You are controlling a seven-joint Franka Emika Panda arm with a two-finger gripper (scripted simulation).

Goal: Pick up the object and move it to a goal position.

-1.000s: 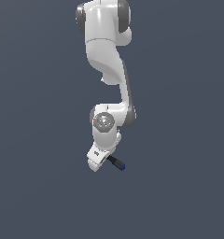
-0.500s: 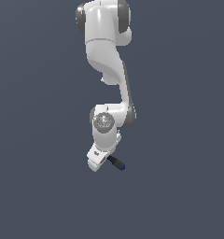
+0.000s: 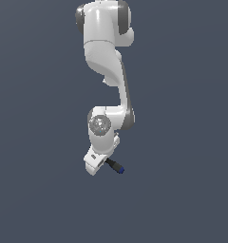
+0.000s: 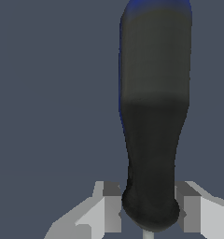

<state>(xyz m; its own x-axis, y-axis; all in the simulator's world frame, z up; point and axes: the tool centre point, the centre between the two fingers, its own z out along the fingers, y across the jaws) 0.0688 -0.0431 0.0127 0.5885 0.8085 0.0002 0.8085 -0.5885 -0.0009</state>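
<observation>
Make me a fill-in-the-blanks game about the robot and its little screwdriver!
1. The gripper is shut on the ____.
2. The screwdriver's end cap is coloured ____.
3. In the exterior view, the handle sticks out toward the view's ____.
4. The arm is coloured ____.

Missing words: screwdriver; blue; right; white

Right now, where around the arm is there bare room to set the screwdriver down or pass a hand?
No surface is visible, only uniform grey on both sides of the white robot arm and below it. The one crowded spot is the gripper, where the small black-handled, blue-capped screwdriver sits between its grey fingers.
</observation>
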